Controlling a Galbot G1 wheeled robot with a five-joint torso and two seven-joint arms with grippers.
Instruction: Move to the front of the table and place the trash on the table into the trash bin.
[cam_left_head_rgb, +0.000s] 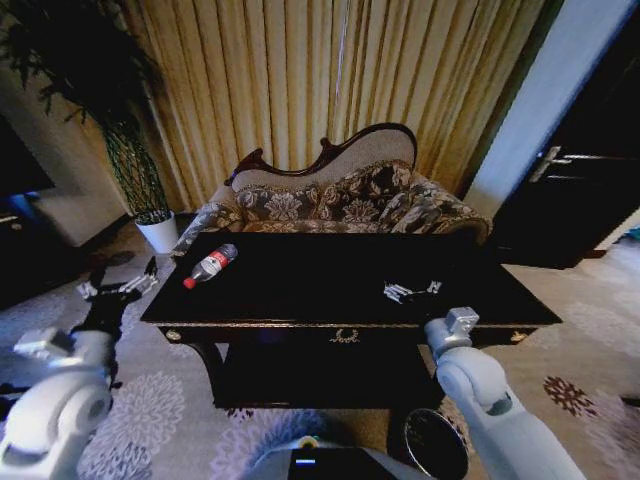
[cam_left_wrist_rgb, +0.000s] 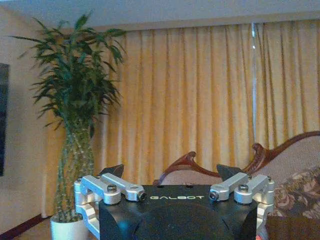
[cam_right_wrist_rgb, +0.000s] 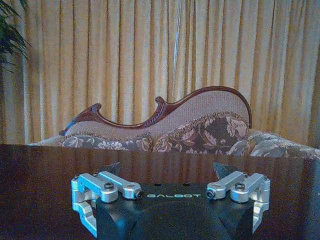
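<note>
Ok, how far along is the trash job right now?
Done: robot faces the table. In hand: nothing; left gripper beside the table and right gripper over it are both open. Left: bottle lies on the tabletop, the trash bin waits below.

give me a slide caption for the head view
Robot faces dark table with a bottle on it, both grippers open, trash bin below.

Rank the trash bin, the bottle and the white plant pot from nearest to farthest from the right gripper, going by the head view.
From the right gripper, open above the table's right part:
1. Trash bin, on the floor at the table's right front, under the right arm.
2. Bottle, lying on the tabletop's left side.
3. White plant pot, on the floor beyond the table's left end.
</note>
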